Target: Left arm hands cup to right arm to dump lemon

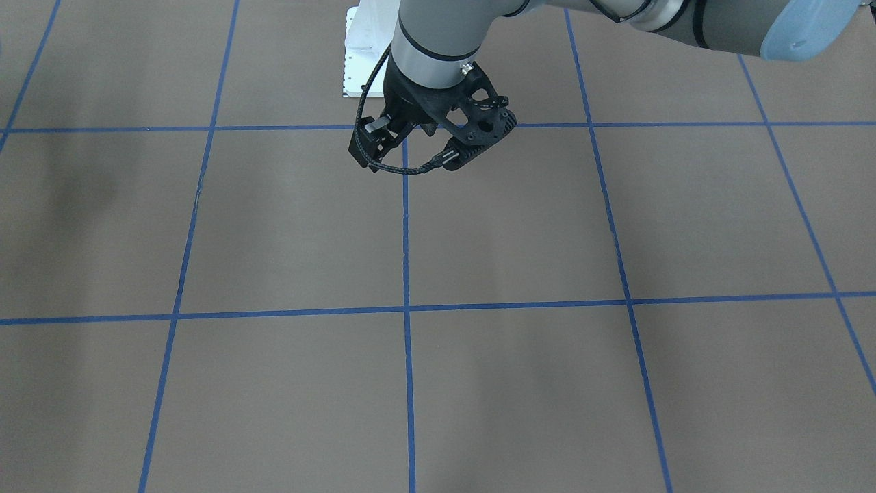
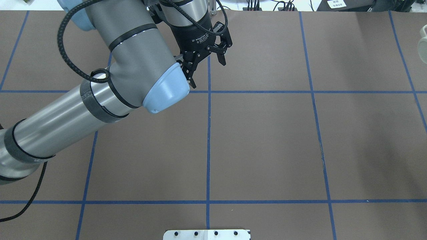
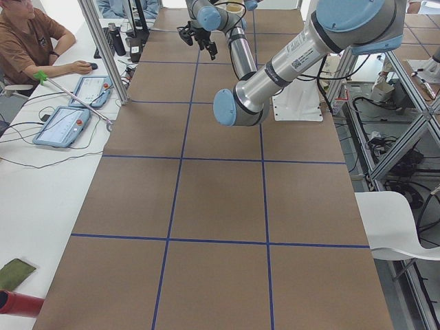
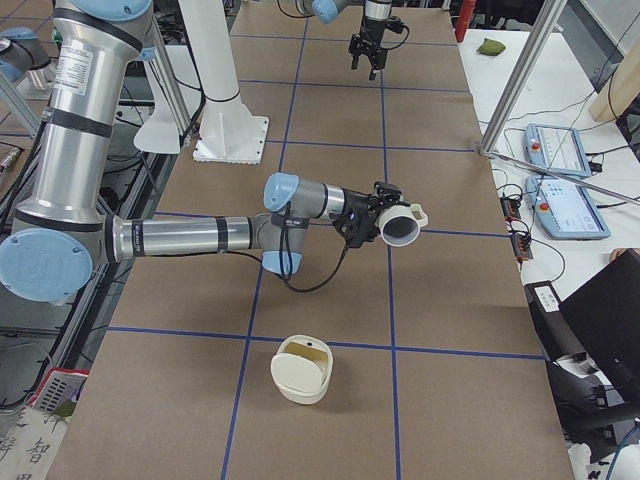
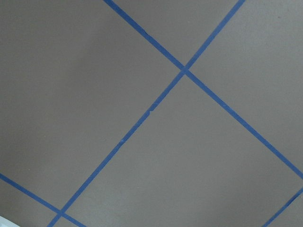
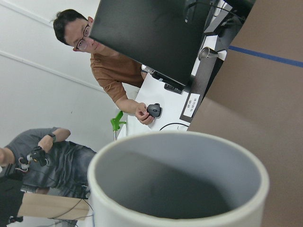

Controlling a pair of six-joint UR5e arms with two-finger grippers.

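Cup (image 4: 402, 227): cream-white mug, off the desk (image 2: 267, 140), carried on its side at the tip of the right arm (image 4: 190, 237), mouth facing sideways rather than up. The right wrist view shows its grey inside, with nothing in the part visible.
Right end effector (image 4: 380, 220): partly hidden by the mug. The side view does not show whether its fingers are clamped.
Left end effector (image 2: 206, 74): fingers spread apart, nothing between them, hanging over a tape line well apart from the mug.
Lemon: not made out in any view.
Progress, as judged: the hand-over looks complete, since the left arm (image 2: 100, 100) is free and the mug is with the right. Tipping is under way or finished. Whether the fruit has dropped cannot be confirmed. A cream container (image 4: 301, 370) stands on the desk near the mug, contents unclear.
Surface: brown covering gridded with blue tape (image 2: 208, 150), and a white base plate (image 2: 206, 234) at the robot's edge.
Room: two people (image 6: 118, 75) by a side bench, a monitor (image 6: 151, 33), teach pendants (image 3: 65, 125), aluminium frame posts (image 4: 520, 75).
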